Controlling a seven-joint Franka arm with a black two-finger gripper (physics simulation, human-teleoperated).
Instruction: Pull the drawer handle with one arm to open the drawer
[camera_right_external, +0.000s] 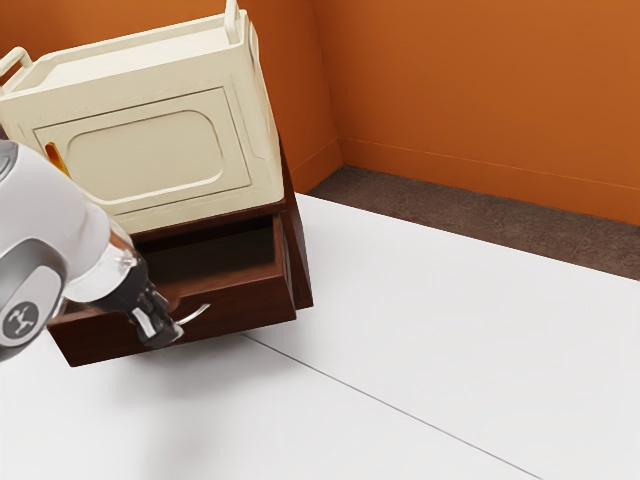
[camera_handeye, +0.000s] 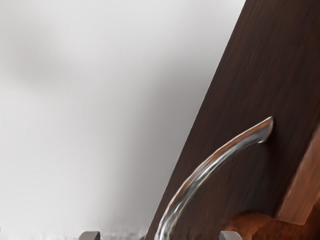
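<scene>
The fingers (camera_right_external: 158, 333) hide part of the curved metal handle (camera_right_external: 197, 314) on the drawer (camera_right_external: 235, 302) front, and the wrist view's lower edge cuts off its near end. The arm (camera_right_external: 85, 235), cropped by the exterior view's left edge, covers part of the drawer, which stands open below a cream box (camera_right_external: 150, 150). The drawer's interior is too dark to read well. At the box's top, one raised grip (camera_right_external: 231, 22) is clipped by the picture's upper edge.

Counted: one drawer, one handle, one box with two raised grips, two fingers, apart, with the handle between them.
</scene>
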